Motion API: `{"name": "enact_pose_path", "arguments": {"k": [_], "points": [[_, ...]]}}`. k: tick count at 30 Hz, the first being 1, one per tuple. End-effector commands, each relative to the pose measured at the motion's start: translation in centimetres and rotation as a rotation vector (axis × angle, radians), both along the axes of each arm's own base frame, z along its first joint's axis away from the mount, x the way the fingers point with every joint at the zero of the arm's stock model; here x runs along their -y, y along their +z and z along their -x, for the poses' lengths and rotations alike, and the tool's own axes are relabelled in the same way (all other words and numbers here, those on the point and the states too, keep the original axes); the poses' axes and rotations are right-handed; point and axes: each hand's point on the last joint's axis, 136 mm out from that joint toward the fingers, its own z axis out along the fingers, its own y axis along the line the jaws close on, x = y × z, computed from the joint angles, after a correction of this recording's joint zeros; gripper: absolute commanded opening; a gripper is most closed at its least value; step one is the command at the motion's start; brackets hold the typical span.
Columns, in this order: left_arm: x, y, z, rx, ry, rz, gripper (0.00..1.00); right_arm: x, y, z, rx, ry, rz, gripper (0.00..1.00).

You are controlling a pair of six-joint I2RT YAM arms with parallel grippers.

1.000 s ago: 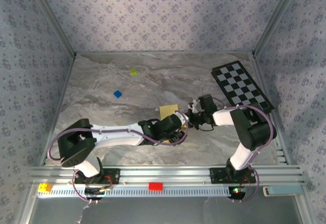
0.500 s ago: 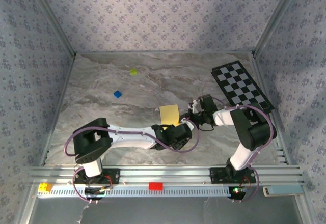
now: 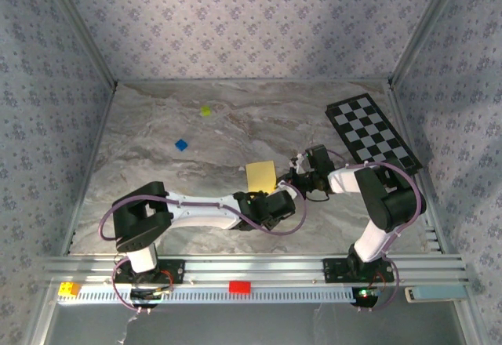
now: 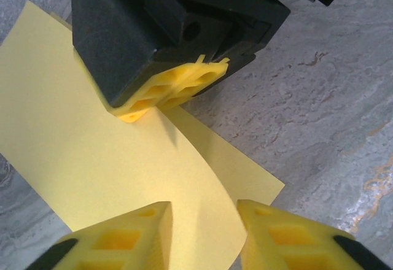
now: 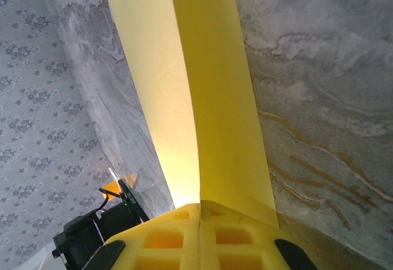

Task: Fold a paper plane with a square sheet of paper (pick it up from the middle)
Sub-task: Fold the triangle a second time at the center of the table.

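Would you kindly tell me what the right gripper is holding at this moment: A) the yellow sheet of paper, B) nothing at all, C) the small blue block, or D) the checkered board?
A: in the right wrist view, the right gripper has its fingers pressed together on an edge of the yellow sheet of paper, which extends out from between them.

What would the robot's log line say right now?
right fingers: shut on paper | left fingers: open, paper between | paper: curled over
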Motion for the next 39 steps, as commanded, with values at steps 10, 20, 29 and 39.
{"name": "enact_pose_path", "arguments": {"k": [10,20,29,39], "points": [[0.5,1.3,0.0,0.023,-0.006,0.022,0.0,0.5,1.3,-0.6,0.016,-0.015,0.007,0.13],[0.6,2.9,-0.9,-0.173,0.036,0.321,0.0,6.5,2.2,-0.8,0.104,-0.163,0.254,0.56],[-0.1,3.6,-1.9,-0.312,0.076,0.496,0.0,6.0,3.3,0.2,0.156,-0.174,0.221,0.48],[-0.5,3.1,-2.4,-0.347,0.126,0.517,0.0,3.1,2.2,3.2,0.115,-0.064,0.172,0.08]]}}
